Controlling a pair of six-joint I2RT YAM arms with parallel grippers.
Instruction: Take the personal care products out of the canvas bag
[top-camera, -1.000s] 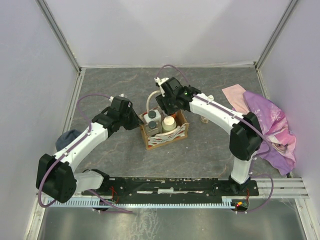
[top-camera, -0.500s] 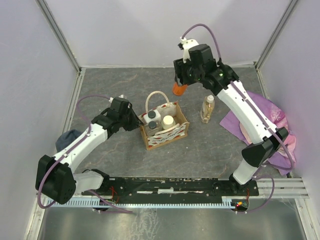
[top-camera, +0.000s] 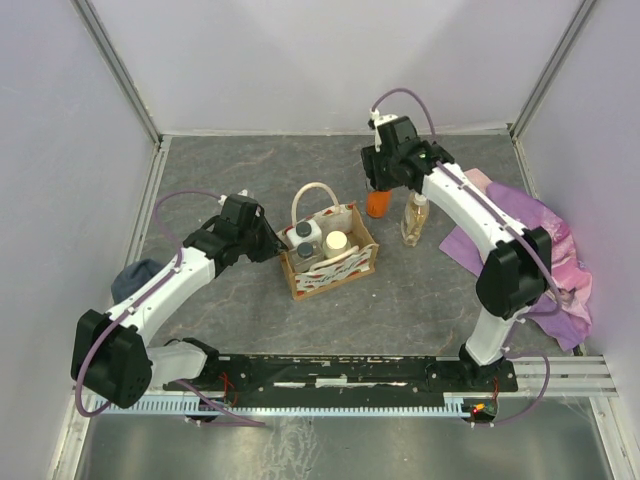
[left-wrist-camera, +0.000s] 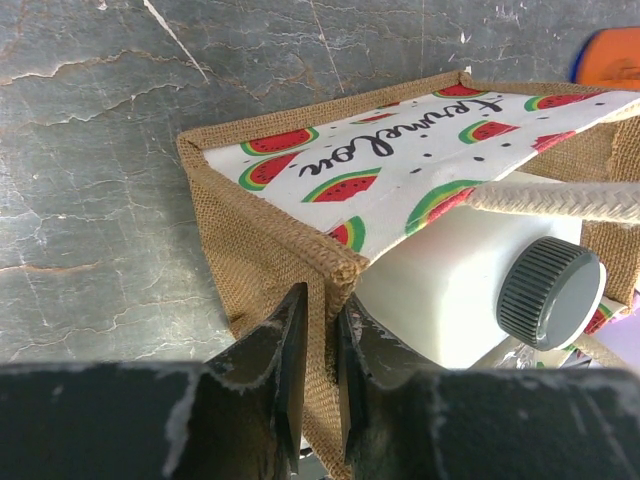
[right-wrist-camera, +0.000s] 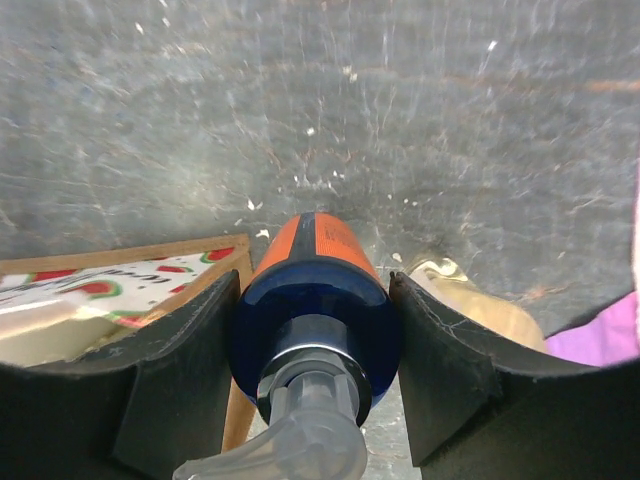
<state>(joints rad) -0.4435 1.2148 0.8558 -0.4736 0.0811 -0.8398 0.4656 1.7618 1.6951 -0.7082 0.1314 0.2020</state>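
Right pincer (top-camera: 385, 182), clamped on orange bottle (top-camera: 377, 203), lifted it out and lowered it right of canvas bag (top-camera: 336, 273); left pincer (left-wrist-camera: 318, 330) pinched bag's wall.

The left arm (top-camera: 165, 285) is sitting low and outstretched, the left claw (left-wrist-camera: 320, 305) pinching the bag (left-wrist-camera: 240, 250) edge between nearly closed fingers. The right arm (top-camera: 470, 215) is arching high, the right claw (right-wrist-camera: 315, 335) pointing down and clasping a bottle (right-wrist-camera: 318, 255) between wide-set fingers.

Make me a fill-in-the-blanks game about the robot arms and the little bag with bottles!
The right gripper is shut on a pump bottle with an ____ base.
The left gripper pinches a top corner of the canvas bag, which is printed with ____ slices.
The white bottle inside it has a ____ cap.
Missing words: orange; watermelon; grey.
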